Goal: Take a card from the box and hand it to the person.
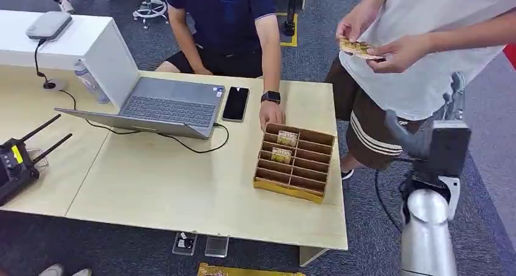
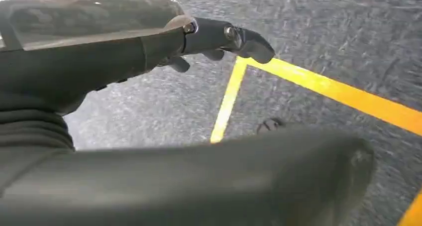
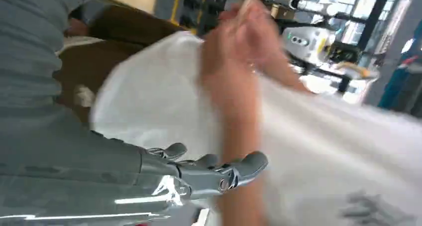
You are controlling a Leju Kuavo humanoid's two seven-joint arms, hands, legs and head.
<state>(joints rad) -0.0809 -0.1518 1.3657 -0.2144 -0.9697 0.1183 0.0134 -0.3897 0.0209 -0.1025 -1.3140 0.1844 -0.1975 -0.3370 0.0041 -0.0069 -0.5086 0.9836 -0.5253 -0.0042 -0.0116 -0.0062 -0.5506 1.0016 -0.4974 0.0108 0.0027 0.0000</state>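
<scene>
The card (image 1: 357,48) is off the worktop, held in both hands of a standing person in a white shirt (image 1: 420,39) beyond the worktop's right edge. The box (image 1: 296,162) sits near the worktop's front right corner, close to the right edge, its dividers running across it; two more cards stand in its far slots. A seated person at the far edge rests a hand (image 1: 271,113) against the box's far left corner.

The worktop (image 1: 164,191) has open surface along its front edge and in the middle, left of the box. Farther back lie an open laptop (image 1: 159,109) and a black phone (image 1: 235,103) just beside it, with a cable trailing forward from the laptop. A black device with antennas (image 1: 15,160) sits at the left edge.

The right robot hand (image 1: 453,100) is raised off the right edge of the worktop, close in front of the standing person's shirt and below the card. The right wrist view shows what the head view cannot: the fingers (image 3: 219,173) are extended and apart, with nothing in them, and the person's forearm is blurred just past them.

The left robot hand (image 2: 219,39) appears in the left wrist view, hanging over grey carpet floor (image 2: 348,32) crossed by yellow tape lines (image 2: 323,86). Its fingers are stretched out and hold nothing.
</scene>
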